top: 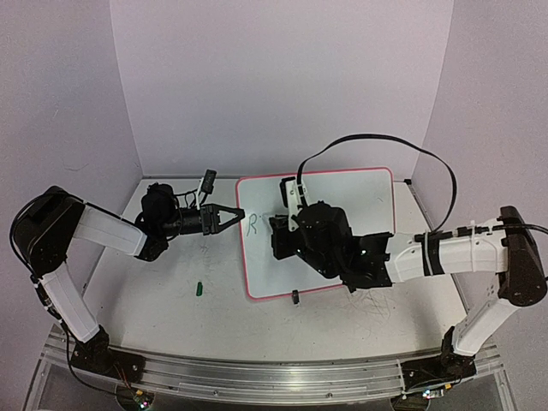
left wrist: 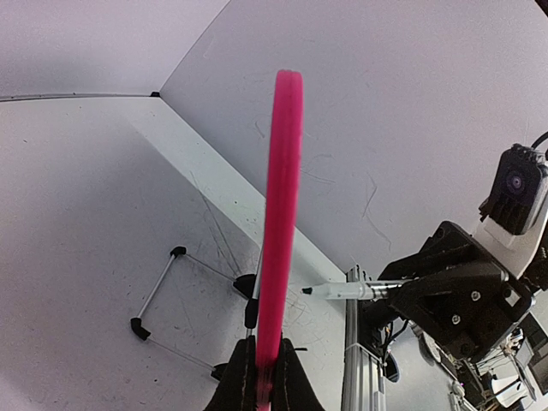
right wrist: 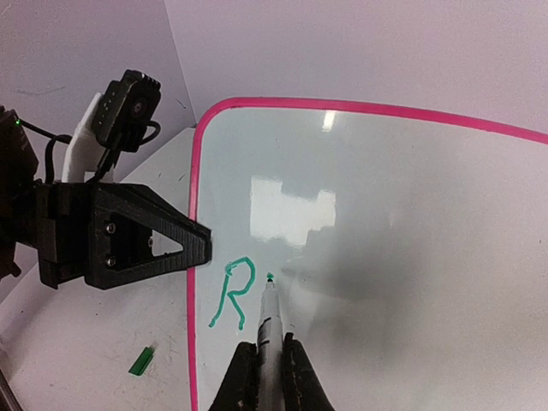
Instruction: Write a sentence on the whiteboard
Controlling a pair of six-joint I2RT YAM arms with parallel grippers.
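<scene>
We see the left end effector pinching the pink-red frame on the left edge of the whiteboard, its fingers pressed against both faces. From those fingertips the board stretches away toward the other arm, and in the left wrist view it stands edge-on straight ahead of the fingers. The right end effector hangs over the board's left half, clamped around a green marker. The marker's tip is just off the glossy white surface, directly ahead of the fingers. A green "R" lies just beside that tip, between it and the frame the left end effector grips. A small green cap rests on the tabletop, apart from the board and nearer the arm bases than the left end effector.
</scene>
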